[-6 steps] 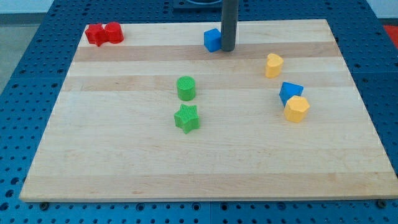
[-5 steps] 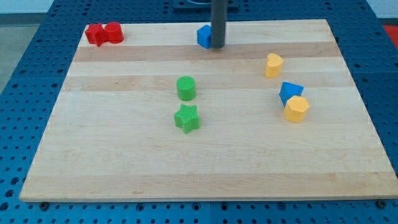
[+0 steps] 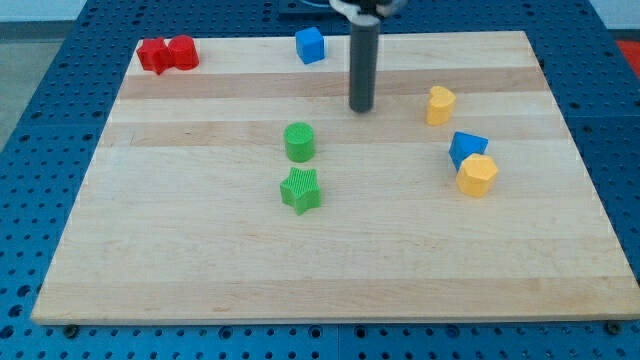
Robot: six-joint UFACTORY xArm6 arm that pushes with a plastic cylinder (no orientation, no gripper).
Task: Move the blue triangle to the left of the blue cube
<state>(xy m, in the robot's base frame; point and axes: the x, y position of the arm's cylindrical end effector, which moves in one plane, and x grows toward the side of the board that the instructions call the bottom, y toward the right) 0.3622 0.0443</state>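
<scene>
The blue cube (image 3: 310, 45) sits at the board's top edge, left of centre. The blue triangle (image 3: 466, 148) lies at the view's right, touching a yellow block (image 3: 477, 175) just below it. My tip (image 3: 361, 108) rests on the board below and right of the blue cube, well apart from it. It is left of and above the blue triangle and touches no block.
A second yellow block (image 3: 440, 104) lies right of my tip, above the blue triangle. A green cylinder (image 3: 299, 142) and a green star (image 3: 300, 190) sit mid-board. Two red blocks (image 3: 167, 53) touch each other at the top left corner.
The blue cube slid left and up along the top edge. My tip then left it and moved down and a little right onto the open board.
</scene>
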